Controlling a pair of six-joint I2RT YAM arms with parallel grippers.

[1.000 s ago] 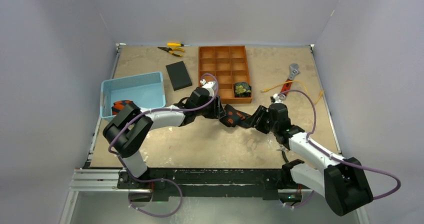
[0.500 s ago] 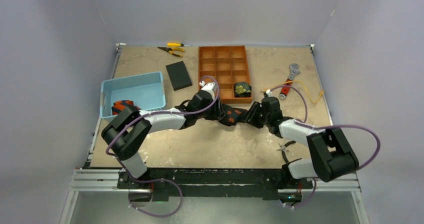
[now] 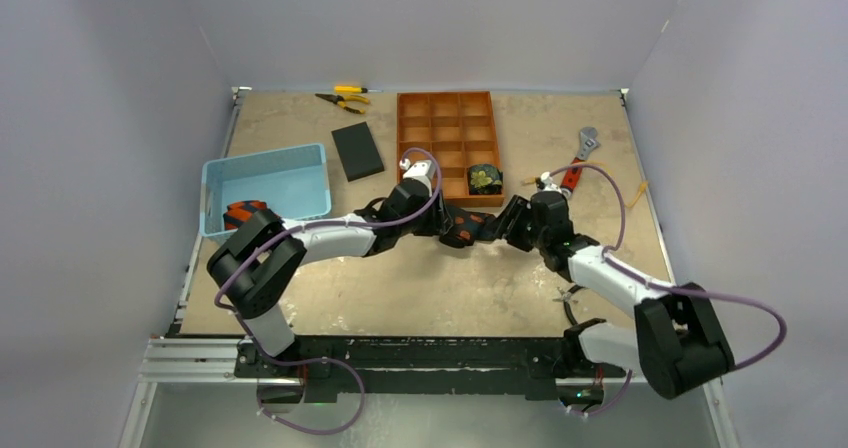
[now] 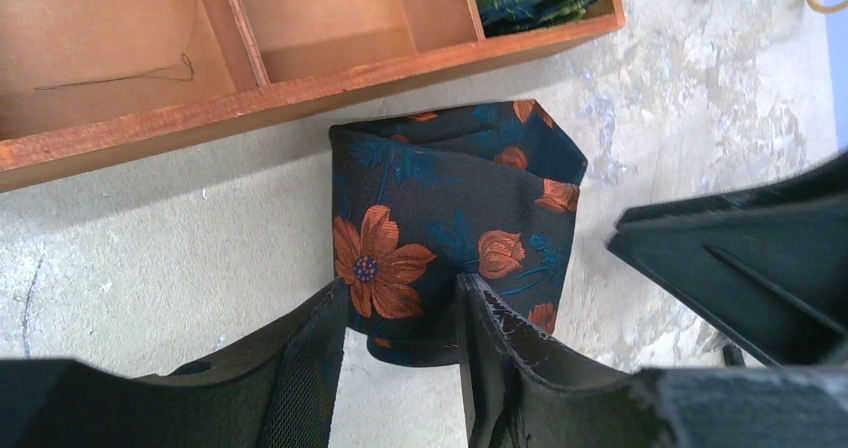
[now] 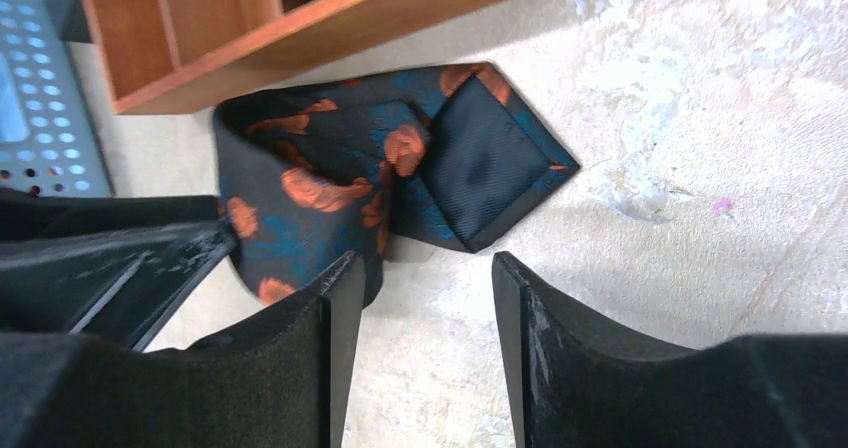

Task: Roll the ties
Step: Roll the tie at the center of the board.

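The sandy surface [image 3: 420, 288] carries an orange compartment tray [image 3: 400, 143] at the back. Just beside its near wall lies the floral tie [image 3: 465, 228], dark blue with orange blossoms, doubled into a short, thick bundle between the two arms. Its long axis runs left to right, roughly along the tray's near wall. The pointed blade end is flipped to show its black lining and aims toward the right arm's side. It looks light, soft and slick, so the layers would likely slide and spring loose unless pinched through the whole stack. The folded end, squeezed across the width, seems the best hold. The left gripper [image 4: 402, 290] is part open over that folded end, nothing held between its fingers. The right gripper [image 5: 425, 260] is open over the blade end, holding nothing. A green-gold tie [image 3: 485, 179] sits rolled in the tray's near-right compartment.
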